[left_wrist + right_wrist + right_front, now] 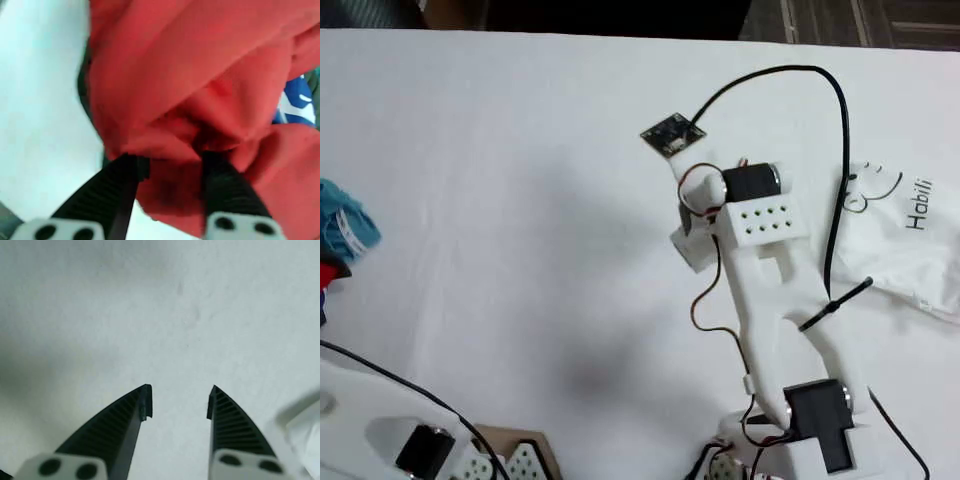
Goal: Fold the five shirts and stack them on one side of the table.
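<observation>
While the left gripper (170, 160) has its two dark ribbed fingers (227, 192) pushed into a red shirt (200, 65), its jaws stand apart with a bunched fold of the red cloth between them, not pinched shut on it. A bit of a blue shirt (298, 100) with white marks peeks out beside the red one, and the pale table (35, 100) shows past the cloth. In the high view a teal shirt (345, 222) lies crumpled at the left edge of the table (520, 150), with a scrap of red just beside it at the same edge. A white shirt (910, 240) with dark print lies spread at the table's right edge. The right arm (770, 290) stretches over the table's middle right part, a black cable (840, 150) looping above it. The right gripper (179, 402) hangs above bare table with its jaws well apart and nothing between them
</observation>
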